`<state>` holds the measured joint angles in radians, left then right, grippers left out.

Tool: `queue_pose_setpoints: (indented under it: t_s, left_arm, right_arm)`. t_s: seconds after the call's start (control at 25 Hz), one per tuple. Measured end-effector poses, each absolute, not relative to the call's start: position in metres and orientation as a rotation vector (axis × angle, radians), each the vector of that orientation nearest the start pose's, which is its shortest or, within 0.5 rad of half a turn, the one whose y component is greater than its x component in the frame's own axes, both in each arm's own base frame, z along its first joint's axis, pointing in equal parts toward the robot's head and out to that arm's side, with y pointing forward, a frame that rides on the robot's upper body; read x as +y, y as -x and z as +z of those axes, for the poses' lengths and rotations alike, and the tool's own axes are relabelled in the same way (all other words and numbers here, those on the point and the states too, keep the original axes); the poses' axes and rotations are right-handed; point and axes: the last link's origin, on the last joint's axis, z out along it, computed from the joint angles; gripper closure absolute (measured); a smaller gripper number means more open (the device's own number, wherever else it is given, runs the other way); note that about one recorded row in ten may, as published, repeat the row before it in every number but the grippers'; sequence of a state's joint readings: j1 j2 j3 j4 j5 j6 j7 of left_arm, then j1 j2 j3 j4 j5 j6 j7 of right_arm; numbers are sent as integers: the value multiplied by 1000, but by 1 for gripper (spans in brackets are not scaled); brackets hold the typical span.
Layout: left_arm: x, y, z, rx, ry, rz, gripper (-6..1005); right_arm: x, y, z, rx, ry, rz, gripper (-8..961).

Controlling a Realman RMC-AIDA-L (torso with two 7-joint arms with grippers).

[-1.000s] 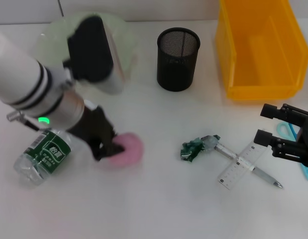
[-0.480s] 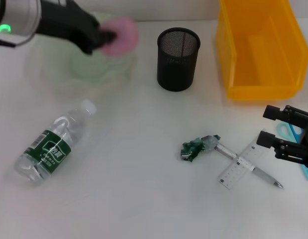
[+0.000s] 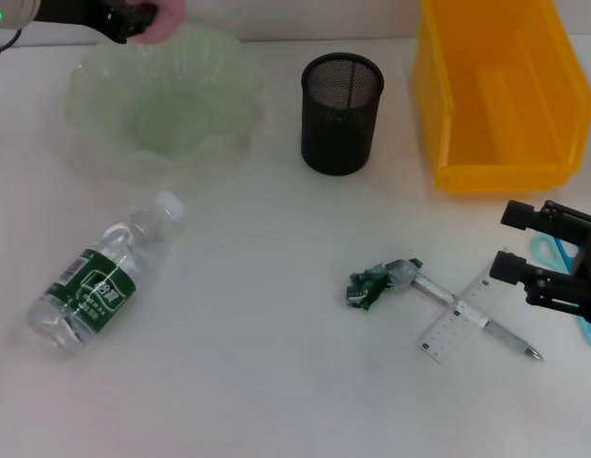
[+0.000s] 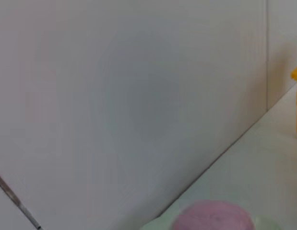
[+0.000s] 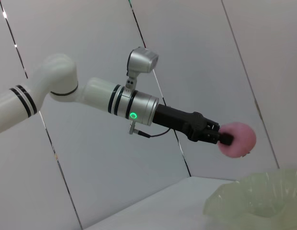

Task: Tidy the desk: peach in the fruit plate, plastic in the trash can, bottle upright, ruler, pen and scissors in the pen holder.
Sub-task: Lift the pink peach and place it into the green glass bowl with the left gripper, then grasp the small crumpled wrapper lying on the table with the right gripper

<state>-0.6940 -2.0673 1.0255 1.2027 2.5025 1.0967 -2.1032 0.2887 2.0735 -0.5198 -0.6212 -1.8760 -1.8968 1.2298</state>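
My left gripper (image 3: 142,19) is shut on the pink peach (image 3: 166,17) at the far left edge of the desk, raised above the far rim of the pale green fruit plate (image 3: 94,86); the right wrist view shows the left gripper (image 5: 225,138), the peach (image 5: 238,139) and the fruit plate (image 5: 254,199). The water bottle (image 3: 99,277) lies on its side at the left. Crumpled green plastic (image 3: 369,286), the ruler (image 3: 462,320) and the pen (image 3: 476,320) lie at the right, beside my parked right gripper (image 3: 510,240), which is open. Blue scissors (image 3: 553,250) peek out behind it. The black mesh pen holder (image 3: 342,113) stands in the middle.
A yellow bin (image 3: 500,95) stands at the back right. The wall runs just behind the fruit plate.
The left gripper lifted the peach off the desk near the bottle and carried it up and back, past the fruit plate to its far rim. The right arm stayed still.
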Motion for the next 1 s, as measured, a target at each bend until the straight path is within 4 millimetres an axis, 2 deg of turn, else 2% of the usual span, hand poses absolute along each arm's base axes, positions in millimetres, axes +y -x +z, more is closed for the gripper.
queue_pose_setpoints:
  t_s: [0.12, 0.28, 0.48, 0.6, 0.68, 0.72, 0.76, 0.84, 0.92, 1.0]
  left_arm:
    - [443, 181, 68, -488, 2313, 23, 747]
    - [440, 186, 69, -505, 2306, 14, 476]
    - [435, 192, 71, -543, 2306, -53, 386]
    - [419, 198, 73, -577, 2369, -181, 331]
    - [404, 197, 73, -573, 2458, -302, 295]
    - [379, 197, 70, -543, 2606, -479, 277]
    - [379, 197, 70, -543, 2606, -479, 238]
    - [353, 202, 68, -492, 2749, -636, 161]
    - [330, 210, 64, -456, 2877, -716, 162]
    - [315, 224, 59, -476, 2950, -707, 164]
  right_arm:
    - [240, -300, 32, 630, 2561, 1111, 183]
    - [240, -300, 31, 629, 2562, 1112, 183]
    - [239, -300, 31, 631, 2560, 1113, 182]
    - [239, -301, 33, 632, 2551, 1121, 183]
    - [240, -301, 38, 643, 2528, 1138, 183]
    - [243, -303, 49, 653, 2491, 1150, 183]
    - [243, -303, 49, 653, 2491, 1150, 184]
    - [248, -305, 65, 662, 2463, 1159, 184]
    - [253, -304, 86, 672, 2455, 1162, 184]
    - [262, -298, 109, 675, 2474, 1132, 185]
